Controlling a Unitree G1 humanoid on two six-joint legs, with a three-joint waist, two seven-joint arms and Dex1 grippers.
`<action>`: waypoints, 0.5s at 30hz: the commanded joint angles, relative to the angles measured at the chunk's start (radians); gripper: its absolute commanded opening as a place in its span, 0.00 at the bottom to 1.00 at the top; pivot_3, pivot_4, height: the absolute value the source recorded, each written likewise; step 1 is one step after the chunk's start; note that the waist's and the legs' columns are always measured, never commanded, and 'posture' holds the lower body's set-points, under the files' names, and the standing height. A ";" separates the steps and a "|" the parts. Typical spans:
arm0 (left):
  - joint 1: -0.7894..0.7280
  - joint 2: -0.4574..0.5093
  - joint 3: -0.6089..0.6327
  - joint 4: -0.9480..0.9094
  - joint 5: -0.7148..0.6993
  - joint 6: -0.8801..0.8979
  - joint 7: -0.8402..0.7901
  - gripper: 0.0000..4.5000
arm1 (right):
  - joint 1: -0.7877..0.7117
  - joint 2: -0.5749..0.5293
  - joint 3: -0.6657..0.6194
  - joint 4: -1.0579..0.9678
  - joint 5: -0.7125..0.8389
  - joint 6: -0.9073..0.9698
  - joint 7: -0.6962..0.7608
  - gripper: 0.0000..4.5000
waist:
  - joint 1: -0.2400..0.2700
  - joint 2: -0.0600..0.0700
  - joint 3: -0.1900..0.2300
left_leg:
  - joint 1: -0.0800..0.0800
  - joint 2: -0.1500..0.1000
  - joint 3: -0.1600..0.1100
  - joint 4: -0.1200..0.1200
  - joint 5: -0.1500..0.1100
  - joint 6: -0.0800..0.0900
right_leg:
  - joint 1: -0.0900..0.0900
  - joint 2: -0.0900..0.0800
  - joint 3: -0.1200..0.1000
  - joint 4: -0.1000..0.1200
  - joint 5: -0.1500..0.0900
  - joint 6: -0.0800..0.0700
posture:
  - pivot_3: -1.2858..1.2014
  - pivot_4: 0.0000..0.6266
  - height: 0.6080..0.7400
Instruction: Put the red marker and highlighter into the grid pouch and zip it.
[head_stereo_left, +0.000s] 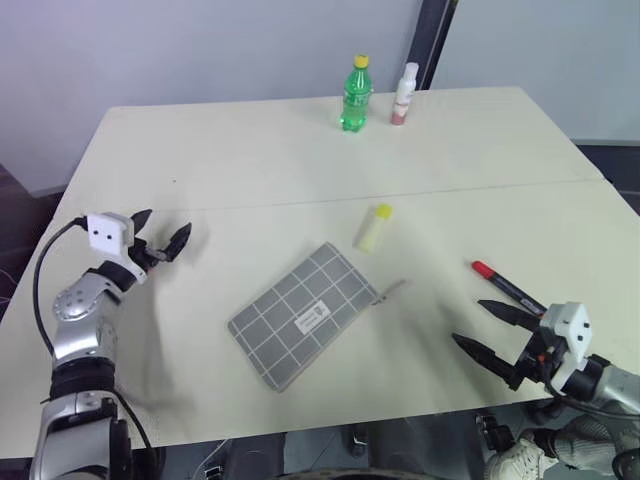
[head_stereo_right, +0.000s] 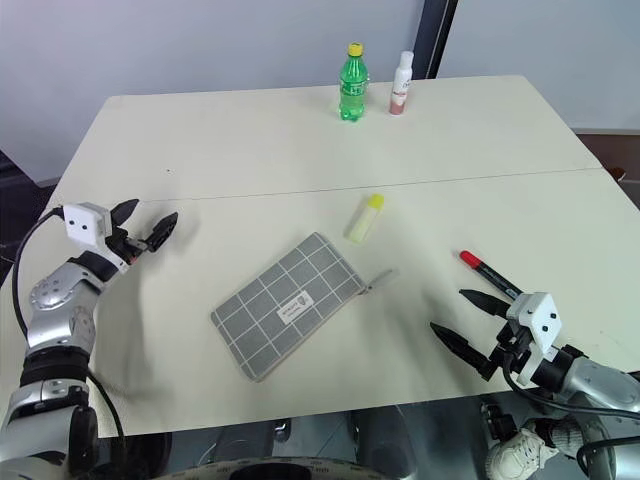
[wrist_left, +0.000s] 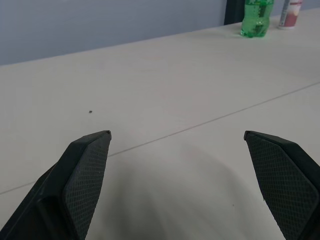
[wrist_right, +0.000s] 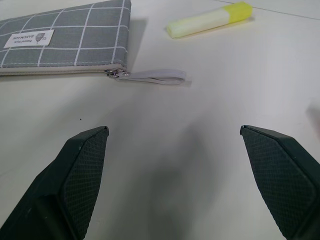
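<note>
Grid pouch (head_stereo_left: 303, 316) lies flat near the middle of the cream table (head_stereo_left: 240, 160), its long axis running diagonally from near-left to far-right. Its zip looks shut, with the pull tab (head_stereo_left: 392, 291) trailing off the far-right corner toward the right arm's side. Nothing is in it yet, so the task looks barely begun.

Just beyond that corner lies the highlighter (head_stereo_left: 373, 227), well apart from both arms, its long axis roughly near-to-far and its brighter cap at the far end. The red marker (head_stereo_left: 507, 285) lies on the right side of the table, red cap toward the far-left, black barrel running to the near-right.

The right gripper (head_stereo_left: 497, 332) hovers at the near right edge, its two black fingers spread wide and holding nothing. The marker sits just beyond its farther finger, so this arm is plainly the nearer one for it; the barrel lies roughly along the direction in which the fingers point, so the wrist would probably need to turn to close across it.

The left gripper (head_stereo_left: 158, 236) hangs over bare table at the left, also spread wide and empty, well to the left of the pouch. A green bottle (head_stereo_left: 356, 94) and a small white bottle (head_stereo_left: 404, 94) stand at the far edge, clear of the work.
</note>
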 joint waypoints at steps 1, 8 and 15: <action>-0.003 0.011 0.006 -0.036 0.006 -0.035 0.007 1.00 | -0.006 -0.014 -0.019 0.000 0.003 -0.017 0.005 0.97 | 0.000 0.000 0.000 | 0.000 0.000 0.000 0.000 0.000 0.000 | 0.000 0.000 0.000 0.000 0.000 0.000 | 0.52 0.24 1.00; 0.005 0.019 -0.014 -0.044 0.039 -0.061 0.001 1.00 | -0.019 -0.027 -0.019 0.015 0.002 -0.017 0.012 0.97 | 0.000 0.000 0.000 | 0.000 0.000 0.000 0.000 0.000 0.000 | 0.000 0.000 0.000 0.000 0.000 0.000 | 0.52 0.24 1.00; 0.003 0.022 -0.018 -0.042 0.038 -0.066 -0.001 1.00 | -0.031 -0.027 -0.013 0.023 -0.003 -0.016 0.011 0.97 | 0.000 0.000 0.000 | 0.000 0.000 0.000 0.000 0.000 0.000 | 0.000 0.000 0.000 0.000 0.000 0.000 | 0.52 0.24 1.00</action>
